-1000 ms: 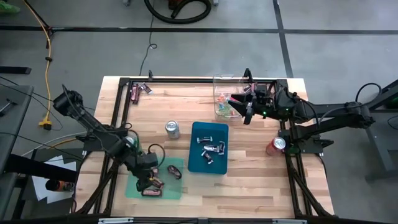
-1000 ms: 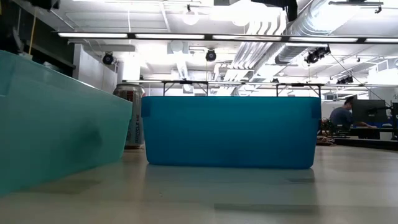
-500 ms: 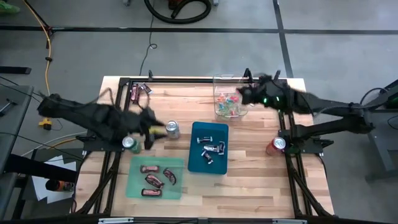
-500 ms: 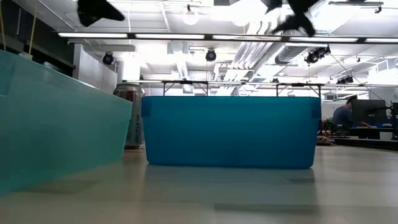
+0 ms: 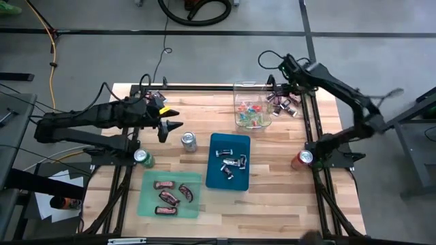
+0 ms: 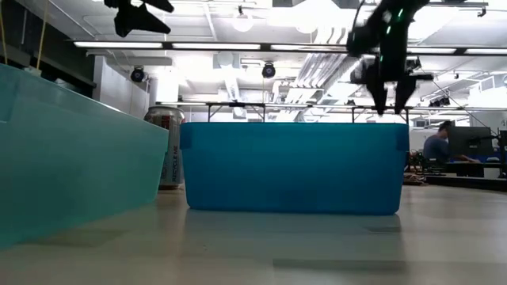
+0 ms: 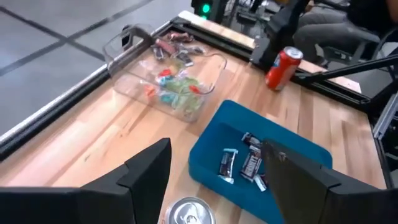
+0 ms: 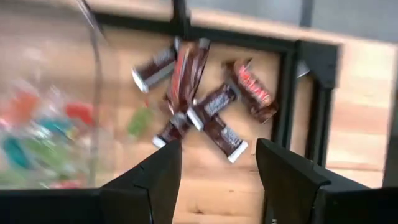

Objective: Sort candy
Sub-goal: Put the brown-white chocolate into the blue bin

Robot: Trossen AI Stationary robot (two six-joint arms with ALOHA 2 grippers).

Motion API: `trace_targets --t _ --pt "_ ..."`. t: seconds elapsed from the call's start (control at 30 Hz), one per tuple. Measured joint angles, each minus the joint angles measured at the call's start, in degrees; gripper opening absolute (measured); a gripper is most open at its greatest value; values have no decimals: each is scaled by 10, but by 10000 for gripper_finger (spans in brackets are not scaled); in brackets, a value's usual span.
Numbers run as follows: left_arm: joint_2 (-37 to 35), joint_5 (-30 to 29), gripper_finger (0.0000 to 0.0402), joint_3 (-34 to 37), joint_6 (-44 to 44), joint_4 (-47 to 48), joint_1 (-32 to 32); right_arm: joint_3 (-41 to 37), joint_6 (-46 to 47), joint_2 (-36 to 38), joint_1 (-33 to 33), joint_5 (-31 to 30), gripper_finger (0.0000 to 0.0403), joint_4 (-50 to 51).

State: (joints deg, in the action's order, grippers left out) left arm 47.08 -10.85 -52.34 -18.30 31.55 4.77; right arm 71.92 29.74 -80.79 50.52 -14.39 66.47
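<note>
Near, at 7 o'clock, the green tray [image 5: 146,204] holds red-brown bars [image 5: 167,197]; centre, the blue tray [image 5: 212,178] holds silver pieces [image 5: 232,165]; left fingers [image 5: 167,126] released, empty; at 1 o'clock, unsorted candy [image 5: 284,104] lies under released right fingers [image 5: 278,83].

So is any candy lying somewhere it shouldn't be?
Yes. A heap of wrapped bars lies loose on the wood beside the clear box, under the right pincer. A few more pieces sit at the far left corner. The rest is in the green tray, blue tray and clear box.
</note>
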Motion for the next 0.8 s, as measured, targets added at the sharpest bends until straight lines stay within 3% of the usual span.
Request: trace_targets --t 0.3,0.6,0.8 --pt "18 -11 236 0 -46 -2 0 0 -222 -162 86 125 201 9" --pt "18 -45 236 0 -54 -23 0 -1 -262 -256 87 124 201 20" --pt "18 -46 236 0 -48 -23 0 -1 -285 -291 87 58 201 18"
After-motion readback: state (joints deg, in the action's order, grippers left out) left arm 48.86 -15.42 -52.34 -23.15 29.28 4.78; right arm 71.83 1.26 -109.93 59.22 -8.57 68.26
